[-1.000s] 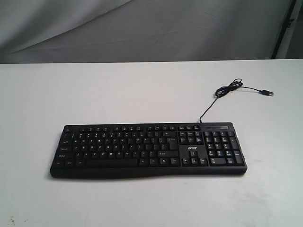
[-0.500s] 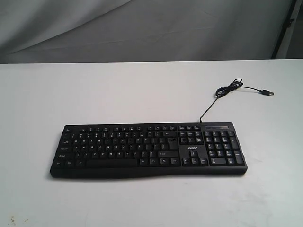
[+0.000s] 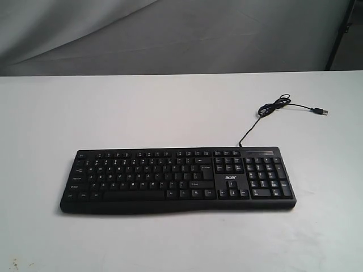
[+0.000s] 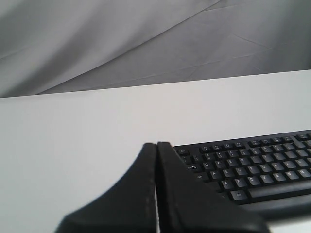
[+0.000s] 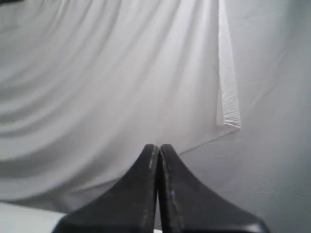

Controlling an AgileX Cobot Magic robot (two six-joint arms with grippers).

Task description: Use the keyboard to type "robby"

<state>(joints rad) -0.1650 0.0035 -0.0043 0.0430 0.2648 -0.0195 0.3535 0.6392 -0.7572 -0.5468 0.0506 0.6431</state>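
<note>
We see the keyboard (image 3: 177, 180) lying flat on the white table (image 3: 170, 107), its cable (image 3: 258, 122) trailing away behind its number-pad end. Our left fingers (image 4: 146, 189) are pressed together and empty, short of the keyboard's left end. Our right fingers (image 5: 141, 194) are likewise closed on nothing.

keyboard (image 3: 177, 180) on table (image 3: 142, 107) — cable (image 3: 271, 113) behind, right

Exterior high, frontal; left wrist shares keyboard (image 3: 177, 180).
</note>
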